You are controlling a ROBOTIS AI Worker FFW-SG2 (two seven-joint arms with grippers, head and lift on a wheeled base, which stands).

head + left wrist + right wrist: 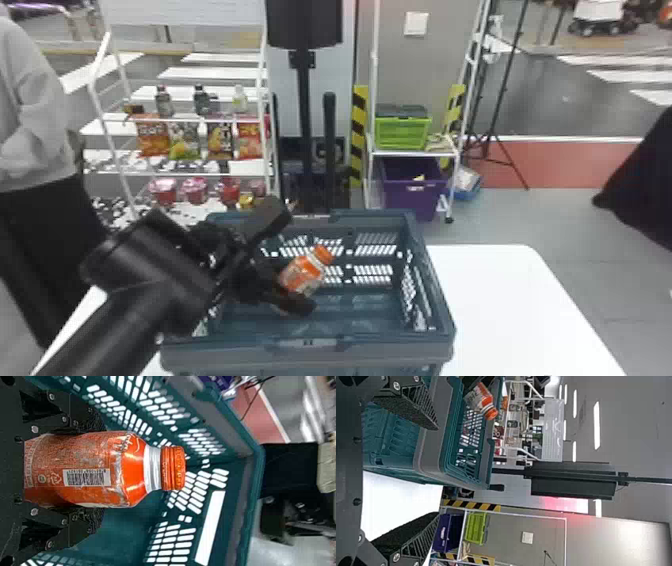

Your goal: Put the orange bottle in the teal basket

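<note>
The white table [505, 290] carries the teal basket [215, 356], and over its opening hangs the orange bottle [302, 274], leaning with its cap end uppermost. The left gripper [103, 469] is closed to the bottle's width, one finger against each side of the body; the right gripper [437, 471] stands wide apart and holds nothing. The bottle looks firm and fairly stiff, its weight probably modest, though how full it is cannot be told. Its smooth, rounded body [83, 457] could turn or slide if pinched lightly, so this broad part, squarely between the pads, seems the right hold. The narrower silver neck [152, 468] would give less to grip, and the small ridged cap [173, 468] less again.
</note>
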